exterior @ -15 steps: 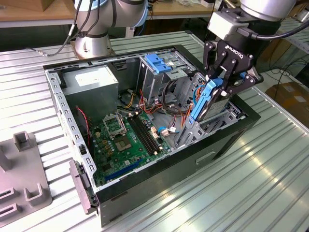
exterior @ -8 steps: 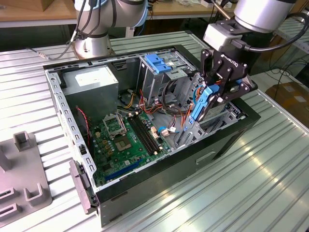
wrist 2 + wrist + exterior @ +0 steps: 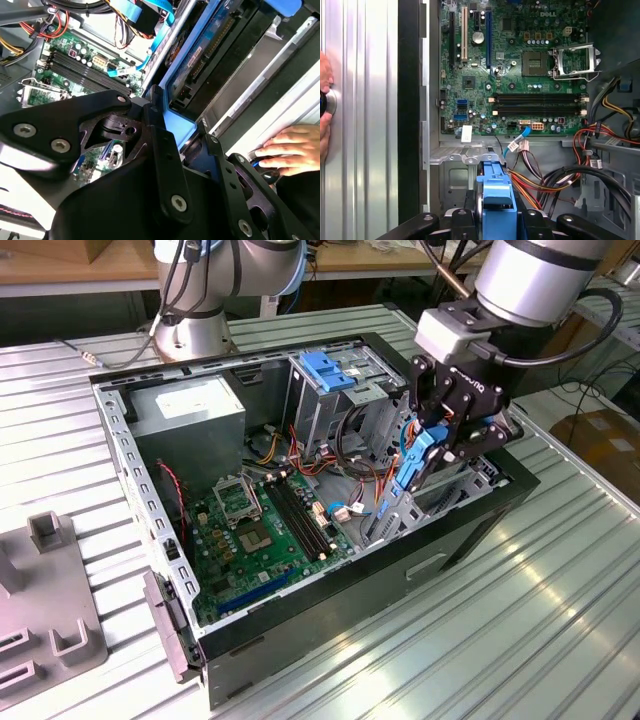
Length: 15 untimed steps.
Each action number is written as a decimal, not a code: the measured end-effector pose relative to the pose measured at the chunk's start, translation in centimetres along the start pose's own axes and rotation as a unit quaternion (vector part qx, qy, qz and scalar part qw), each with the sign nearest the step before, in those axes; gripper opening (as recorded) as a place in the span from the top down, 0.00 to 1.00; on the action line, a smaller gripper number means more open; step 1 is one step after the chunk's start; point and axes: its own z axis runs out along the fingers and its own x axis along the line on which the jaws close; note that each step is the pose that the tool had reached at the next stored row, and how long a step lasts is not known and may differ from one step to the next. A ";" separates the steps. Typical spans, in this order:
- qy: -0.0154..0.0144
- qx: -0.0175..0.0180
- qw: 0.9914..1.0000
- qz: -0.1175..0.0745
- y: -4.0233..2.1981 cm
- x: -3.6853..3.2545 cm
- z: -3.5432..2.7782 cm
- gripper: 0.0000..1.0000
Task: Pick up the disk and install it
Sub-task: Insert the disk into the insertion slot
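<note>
The disk, a flat drive with bright-blue side rails, hangs on edge over the open computer case at the exterior view's right. Its lower end dips into the bay area beside the case wall. My gripper is shut on it from above, one black finger on each side. In the second wrist view the disk runs away from the gripper, with its blue rail end pinched between the fingers. In the first wrist view the blue rail of the disk sits between the gripper's black links, above cables.
Inside the case lie the green motherboard, a blue-topped drive cage, a grey power supply and red and orange cables. A person's hand rests on the slatted table beside the case. A grey fixture stands at the exterior view's left.
</note>
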 end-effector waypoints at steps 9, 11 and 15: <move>0.000 0.000 1.000 0.000 -0.01 -0.01 0.19 0.62; 0.000 0.000 1.000 0.000 -0.01 -0.01 0.19 0.56; 0.000 0.000 1.000 0.000 -0.01 -0.01 0.20 0.56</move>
